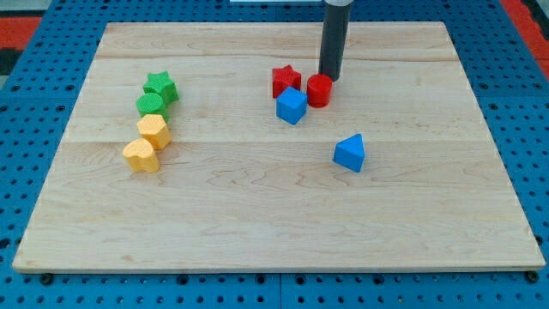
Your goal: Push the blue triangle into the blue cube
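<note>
The blue triangle point(350, 153) lies on the wooden board right of centre. The blue cube point(291, 106) sits up and to the left of it, touching a red star point(286, 81) and close to a red cylinder point(319, 89). My tip point(329, 77) is at the end of the dark rod, just above the red cylinder in the view, at its upper right edge. The tip is well above the blue triangle and right of the blue cube.
On the view's left stand a green star point(160, 87), a green cylinder point(151, 105), a yellow hexagon-like block point(153, 130) and a yellow heart-like block point(141, 156) in a curved row. The wooden board point(274, 232) lies on a blue pegboard.
</note>
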Controlling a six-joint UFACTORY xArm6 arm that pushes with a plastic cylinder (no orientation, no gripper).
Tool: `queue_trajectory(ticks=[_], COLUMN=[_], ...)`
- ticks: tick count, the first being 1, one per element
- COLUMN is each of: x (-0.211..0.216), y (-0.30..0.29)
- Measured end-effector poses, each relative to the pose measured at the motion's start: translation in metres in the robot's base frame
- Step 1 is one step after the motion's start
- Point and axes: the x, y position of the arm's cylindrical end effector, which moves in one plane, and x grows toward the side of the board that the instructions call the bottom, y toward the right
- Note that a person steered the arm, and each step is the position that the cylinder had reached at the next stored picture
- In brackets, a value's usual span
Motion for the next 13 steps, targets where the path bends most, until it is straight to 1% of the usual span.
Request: queue_trajectory(ticks=[1, 2, 3, 4, 5, 6, 8, 11, 13], x=[0.004, 0.042, 0.107, 0.157, 0.157, 0.157, 0.156, 0.14, 0.136], y=[0.023, 0.092, 0.119, 0.102, 0.032, -0.004, -0.011, -0.058, -0.063])
